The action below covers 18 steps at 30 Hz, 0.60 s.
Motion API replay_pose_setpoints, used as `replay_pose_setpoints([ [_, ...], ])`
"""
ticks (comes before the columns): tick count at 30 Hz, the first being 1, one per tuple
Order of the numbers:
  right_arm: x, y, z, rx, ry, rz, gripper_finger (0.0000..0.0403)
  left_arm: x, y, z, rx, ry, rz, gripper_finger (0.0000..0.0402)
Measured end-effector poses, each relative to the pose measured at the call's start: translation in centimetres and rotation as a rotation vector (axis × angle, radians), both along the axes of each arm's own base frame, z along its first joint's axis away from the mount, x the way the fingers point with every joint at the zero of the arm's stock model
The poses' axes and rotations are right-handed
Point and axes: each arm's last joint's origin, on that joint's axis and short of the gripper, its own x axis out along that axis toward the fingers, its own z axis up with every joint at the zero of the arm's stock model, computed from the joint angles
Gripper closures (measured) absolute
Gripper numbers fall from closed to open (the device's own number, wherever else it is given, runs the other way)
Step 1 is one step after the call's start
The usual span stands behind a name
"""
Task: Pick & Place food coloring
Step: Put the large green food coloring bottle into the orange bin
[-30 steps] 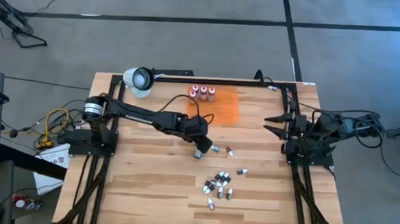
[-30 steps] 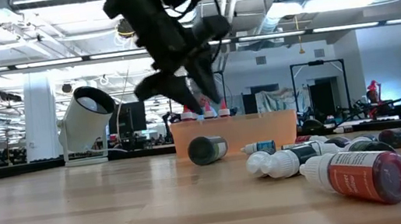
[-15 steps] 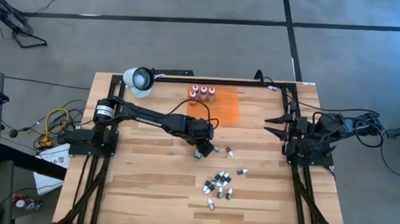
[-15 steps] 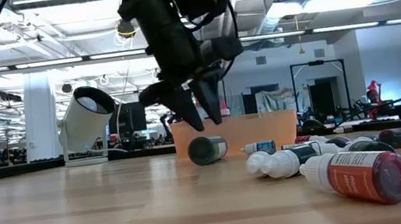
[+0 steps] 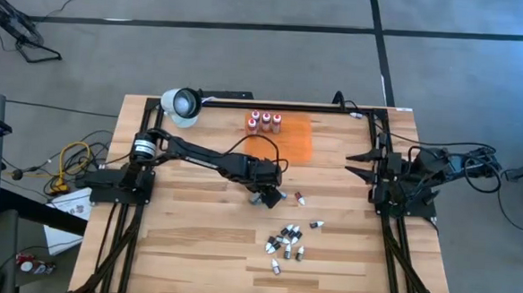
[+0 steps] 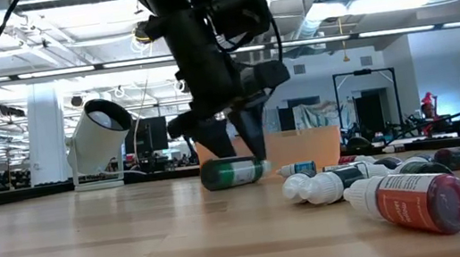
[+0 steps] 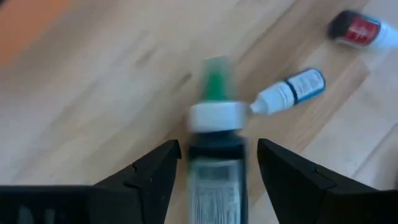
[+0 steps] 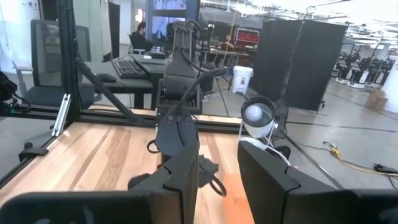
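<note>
A green food coloring bottle [image 7: 216, 124], with a white cap and a dark body, lies on its side on the wood [image 6: 232, 173]. My left gripper [image 7: 217, 168] is open and low over it, one finger on each side of its body [image 6: 235, 153]. In the high view the gripper [image 5: 266, 199] hides it. Four red bottles [image 5: 265, 122] stand on the orange mat [image 5: 296, 141]. My right gripper [image 5: 350, 162] waits open at the table's right edge. My left gripper comes from above, slanting down, with its fingers [image 7: 158, 171] along the two sides of the green bottle's dark body [image 7: 214, 177]. I cannot tell whether they touch it. The bottle lies flat on the table.
A blue-labelled dropper [image 7: 292, 90] and a red one [image 5: 300, 200] lie just beyond the green bottle. Several small bottles [image 5: 288, 240] lie in a heap nearer the front edge. A white lamp [image 5: 181, 105] sits at the far left corner.
My left gripper has sunk toward the table, down around the green bottle, and its fingers have spread wider. The bottle has turned about on the table: it faced the low camera end-on and now lies side-on.
</note>
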Motion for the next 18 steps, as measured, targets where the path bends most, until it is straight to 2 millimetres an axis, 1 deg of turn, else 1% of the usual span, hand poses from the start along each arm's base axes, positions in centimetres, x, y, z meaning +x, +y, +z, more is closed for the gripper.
replay_pose_setpoints([
  [5, 0.1, 0.0, -0.1, 0.005, 0.008, 0.001, 0.0297, 0.0, -0.1, 0.0, -0.024, 0.002, -0.030, 0.0177],
  [9, 0.1, 0.0, -0.1, 0.013, 0.009, 0.001, 0.0297, -0.1, -0.3, -0.1, -0.055, 0.015, -0.098, 0.0177],
  [18, 0.1, 0.0, -0.2, 0.014, 0.017, 0.002, 0.0297, -0.4, -1.2, -0.2, 0.033, 0.057, -0.308, 0.0177],
])
